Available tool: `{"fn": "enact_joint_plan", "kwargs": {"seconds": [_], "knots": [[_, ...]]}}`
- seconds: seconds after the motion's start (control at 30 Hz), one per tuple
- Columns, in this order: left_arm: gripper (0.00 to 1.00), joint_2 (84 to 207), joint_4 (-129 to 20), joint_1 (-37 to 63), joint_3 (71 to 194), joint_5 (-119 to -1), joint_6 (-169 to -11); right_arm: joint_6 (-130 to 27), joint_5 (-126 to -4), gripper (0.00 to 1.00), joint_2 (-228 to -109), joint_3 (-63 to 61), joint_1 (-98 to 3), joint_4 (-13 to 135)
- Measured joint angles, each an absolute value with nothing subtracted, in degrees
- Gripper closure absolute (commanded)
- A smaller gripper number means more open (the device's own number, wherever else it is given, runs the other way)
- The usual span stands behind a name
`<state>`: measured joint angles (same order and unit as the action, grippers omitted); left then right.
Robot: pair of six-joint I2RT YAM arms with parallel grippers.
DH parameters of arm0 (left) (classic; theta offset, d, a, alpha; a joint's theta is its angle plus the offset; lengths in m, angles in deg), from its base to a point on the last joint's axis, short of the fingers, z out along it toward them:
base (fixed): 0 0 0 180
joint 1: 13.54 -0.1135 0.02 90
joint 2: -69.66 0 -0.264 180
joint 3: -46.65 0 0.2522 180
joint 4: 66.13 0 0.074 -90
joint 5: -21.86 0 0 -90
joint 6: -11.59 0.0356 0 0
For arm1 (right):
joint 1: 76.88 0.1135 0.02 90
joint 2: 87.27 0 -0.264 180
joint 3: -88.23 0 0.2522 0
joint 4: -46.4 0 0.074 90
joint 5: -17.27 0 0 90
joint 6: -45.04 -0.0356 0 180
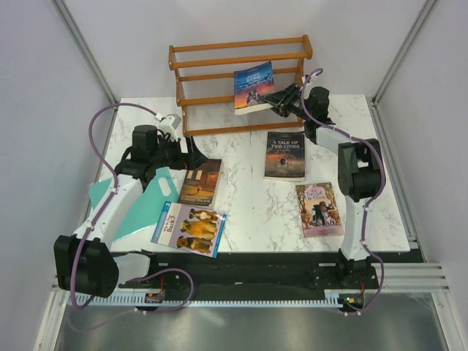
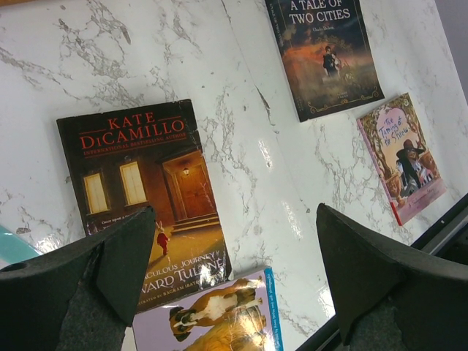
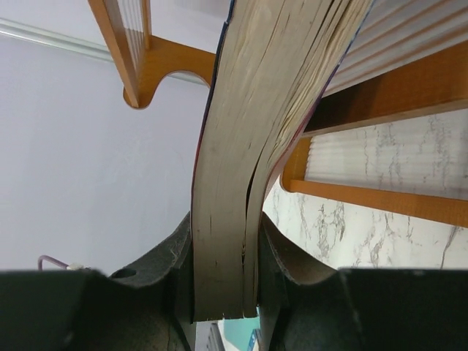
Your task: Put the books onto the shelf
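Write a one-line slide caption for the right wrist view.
Right gripper clamps a bowed paperback by its page edge, held up before the orange wooden shelf over the marble table.

Marble table [image 1: 248, 212], shelf [image 1: 238, 47] standing at its far edge. Before the shelf's right half lies the dark book [image 1: 285, 155], pink book [image 1: 319, 209] farther out. Off its left end: brown book [image 1: 199, 182], dog book [image 1: 189, 228], teal board [image 1: 142, 216].

White arm links [image 1: 117, 207], black motor housings [image 1: 86, 267], thin purple cables [image 1: 91, 131] along each arm, matte black fingers [image 2: 387, 292]
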<state>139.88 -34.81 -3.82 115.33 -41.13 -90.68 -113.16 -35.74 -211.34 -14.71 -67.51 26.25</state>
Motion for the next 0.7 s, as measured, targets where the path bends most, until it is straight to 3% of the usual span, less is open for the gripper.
{"fn": "enact_joint_plan", "kwargs": {"seconds": [0.43,0.7], "knots": [[0.04,139.88,-34.70,-3.82,114.78,-41.00,-90.68,-117.86,-34.62,1.00,-213.24,-13.05,-69.22,21.90],[0.05,140.71,-34.72,-3.82,114.43,-40.48,-90.68,-126.06,-31.32,1.00,-217.31,-13.10,-70.84,6.12]]}}
